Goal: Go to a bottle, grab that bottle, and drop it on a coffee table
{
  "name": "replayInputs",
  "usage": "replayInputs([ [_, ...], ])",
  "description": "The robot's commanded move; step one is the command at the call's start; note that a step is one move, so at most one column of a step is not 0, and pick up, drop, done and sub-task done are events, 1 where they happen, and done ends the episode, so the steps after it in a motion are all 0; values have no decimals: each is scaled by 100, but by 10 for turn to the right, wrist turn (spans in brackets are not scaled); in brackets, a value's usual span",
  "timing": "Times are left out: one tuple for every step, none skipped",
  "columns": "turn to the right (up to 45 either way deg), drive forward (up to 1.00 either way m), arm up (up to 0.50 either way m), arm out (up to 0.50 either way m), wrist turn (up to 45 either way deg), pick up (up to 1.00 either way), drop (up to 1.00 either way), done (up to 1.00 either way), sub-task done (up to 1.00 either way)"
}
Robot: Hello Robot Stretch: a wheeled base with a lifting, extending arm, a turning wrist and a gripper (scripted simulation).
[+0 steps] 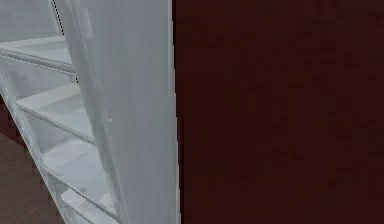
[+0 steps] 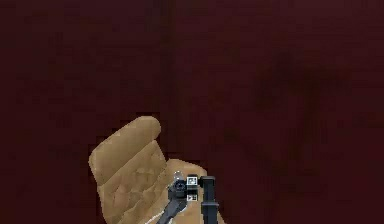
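Note:
In the arm side view my gripper [image 2: 170,208] sits near the bottom edge, just left of the arm's dark bar [image 2: 209,200] and the white marker squares [image 2: 191,182]. Its thin fingers lie in front of a tan quilted armchair [image 2: 128,165], so I cannot tell whether it holds anything.
A white shelving unit [image 1: 90,110] with several bare shelves takes up the forward view's left, very close. A dark red wall [image 1: 280,110] stands right beside it and also runs behind the armchair as the dark red wall [image 2: 280,80] in the arm side view.

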Motion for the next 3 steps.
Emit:
replayInputs([
  [0,0,0,0,450,0,0,0,0],
  [0,0,0,0,450,0,0,0,0],
  [0,0,0,0,330,0,0,0,0],
])
